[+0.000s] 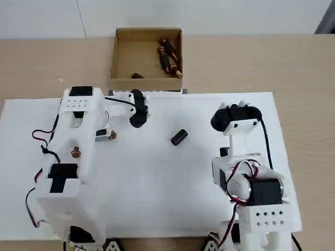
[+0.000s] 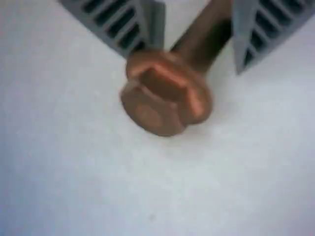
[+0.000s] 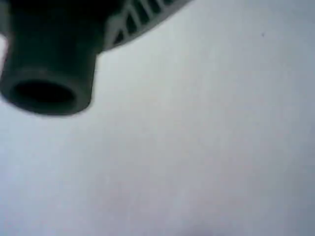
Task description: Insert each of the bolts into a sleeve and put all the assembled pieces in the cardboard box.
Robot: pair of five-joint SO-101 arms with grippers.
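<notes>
The left pincer (image 2: 197, 46) is open around the bolt (image 2: 165, 96), and the right pincer (image 3: 61, 32) seemingly grips a sleeve (image 3: 47, 78), bore open, well apart to the bolt's right.

Copper-toned metal bolt (image 2: 165, 98), smooth with a dull sheen. Black matt plastic sleeve (image 3: 49, 73). Left gripper (image 2: 197, 54) fingers (image 2: 118, 24): grey ribbed plastic. Brown matt cardboard box (image 1: 119, 52) at 12 o'clock. White matt paper sheet (image 1: 157, 183). Wood-look table (image 1: 42, 63).
</notes>
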